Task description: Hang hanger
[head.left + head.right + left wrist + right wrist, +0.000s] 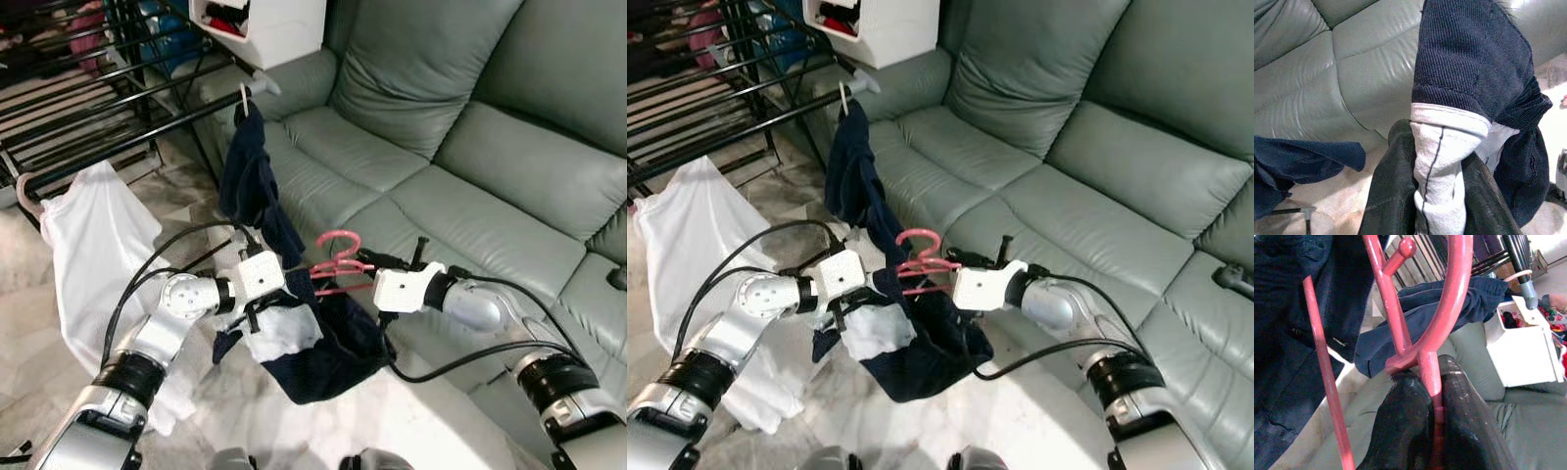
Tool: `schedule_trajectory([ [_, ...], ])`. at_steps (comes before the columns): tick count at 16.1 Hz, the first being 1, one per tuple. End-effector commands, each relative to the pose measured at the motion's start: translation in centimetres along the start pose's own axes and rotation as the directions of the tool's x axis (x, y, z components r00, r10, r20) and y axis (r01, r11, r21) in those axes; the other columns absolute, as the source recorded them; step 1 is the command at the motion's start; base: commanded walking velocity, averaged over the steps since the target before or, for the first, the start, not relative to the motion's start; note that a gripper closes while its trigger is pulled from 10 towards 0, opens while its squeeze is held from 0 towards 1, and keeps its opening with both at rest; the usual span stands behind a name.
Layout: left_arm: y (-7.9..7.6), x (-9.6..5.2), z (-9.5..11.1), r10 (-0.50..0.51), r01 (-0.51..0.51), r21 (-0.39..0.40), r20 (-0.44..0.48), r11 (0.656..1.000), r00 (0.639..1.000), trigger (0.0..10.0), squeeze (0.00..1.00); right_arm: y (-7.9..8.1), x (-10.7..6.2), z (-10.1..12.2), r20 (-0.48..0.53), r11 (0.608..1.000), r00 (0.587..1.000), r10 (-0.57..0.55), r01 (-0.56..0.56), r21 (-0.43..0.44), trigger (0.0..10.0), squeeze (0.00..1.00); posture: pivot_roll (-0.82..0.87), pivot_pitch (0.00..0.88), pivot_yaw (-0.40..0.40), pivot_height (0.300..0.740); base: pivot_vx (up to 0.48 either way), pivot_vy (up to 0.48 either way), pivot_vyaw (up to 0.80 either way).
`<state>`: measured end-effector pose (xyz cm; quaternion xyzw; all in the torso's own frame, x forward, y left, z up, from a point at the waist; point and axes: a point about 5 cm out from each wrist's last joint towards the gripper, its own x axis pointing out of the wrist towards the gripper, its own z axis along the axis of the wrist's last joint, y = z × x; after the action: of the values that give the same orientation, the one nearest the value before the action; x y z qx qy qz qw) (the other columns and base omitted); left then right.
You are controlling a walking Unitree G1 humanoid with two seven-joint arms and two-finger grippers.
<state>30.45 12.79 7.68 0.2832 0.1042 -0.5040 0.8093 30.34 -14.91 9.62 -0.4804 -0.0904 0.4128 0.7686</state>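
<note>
Right gripper (364, 262) pinches pink hanger (336, 257), left gripper (257, 311) pinches garment (323, 343); keep hook upright, lift level toward rack (108, 117).

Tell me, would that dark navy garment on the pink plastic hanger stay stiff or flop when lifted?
Likely floppy: the dark navy garment sags in folds below the pink plastic hanger. It probably bunches easily, as its white cuff crumples between the left gripper fingers.

Even, soft indoor light, fairly bright. Mild sheen on the sofa (470, 147) leather. Wrist views sharp nearby, background softer
</note>
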Motion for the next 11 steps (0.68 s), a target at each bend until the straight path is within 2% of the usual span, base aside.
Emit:
schedule_trajectory([
  [1,-0.1,0.3,-0.1,-0.001,0.001,-0.028,0.004,1.0,1.0,0.0,0.0,-2.5,0.7,1.8,0.116,0.991,0.984,-0.132,0.132,0.007,10.0,0.0,-0.02,0.005,0.021,0.74,0.0,0.0,0.0],
  [2,0.0,0.1,-0.4,0.016,-0.016,-0.028,-0.009,0.999,1.0,0.0,0.0,-2.1,0.5,1.6,0.117,0.996,0.992,-0.048,0.039,0.077,10.0,1.0,-0.02,0.004,0.023,0.74,0.0,0.0,0.0],
  [3,0.5,-0.1,-0.8,0.057,-0.059,-0.036,-0.034,0.998,0.998,0.0,0.0,-1.7,0.2,1.4,0.12,0.984,0.99,0.077,-0.095,0.152,10.0,1.0,-0.02,0.004,0.027,0.74,0.0,0.0,0.0],
  [4,0.8,-0.3,-1.2,0.083,-0.085,-0.043,-0.048,0.995,0.995,0.0,0.0,-2.3,-0.3,1.2,0.108,0.975,0.986,0.128,-0.145,0.167,10.0,1.0,-0.02,0.004,0.027,0.74,0.0,0.0,0.0],
  [5,1.0,-0.5,-1.4,0.099,-0.101,-0.046,-0.059,0.994,0.993,0.0,0.0,-3.5,-0.8,0.9,0.09,0.97,0.987,0.136,-0.152,0.189,10.0,1.0,-0.02,0.004,0.027,0.74,0.0,0.0,0.0],
  [7,1.2,-0.7,-1.9,0.114,-0.118,-0.056,-0.079,0.991,0.99,0.0,0.0,-6.7,-1.8,0.2,0.053,0.981,0.995,0.081,-0.089,0.17,10.0,1.0,-0.02,0.001,0.027,0.74,0.0,0.0,0.0],
  [8,1.2,-0.7,-2.0,0.118,-0.123,-0.059,-0.081,0.991,0.99,0.0,0.0,-7.5,-2.1,0.1,0.046,0.982,0.997,0.065,-0.072,0.175,10.0,1.0,-0.02,0.001,0.027,0.74,0.0,0.0,0.0],
  [9,1.2,-0.8,-2.3,0.127,-0.134,-0.07,-0.09,0.989,0.988,0.0,0.0,-10.3,-3.4,-0.2,0.031,0.978,1.0,0.0,-0.007,0.207,10.0,1.0,-0.02,0.0,0.03,0.74,0.0,0.0,0.0],
  [11,1.2,-0.9,-2.5,0.133,-0.14,-0.077,-0.093,0.987,0.987,0.0,0.0,-12.1,-4.3,-0.4,0.018,0.972,0.998,-0.06,0.054,0.228,10.0,1.0,-0.02,0.0,0.031,0.74,0.0,0.0,0.0],
])
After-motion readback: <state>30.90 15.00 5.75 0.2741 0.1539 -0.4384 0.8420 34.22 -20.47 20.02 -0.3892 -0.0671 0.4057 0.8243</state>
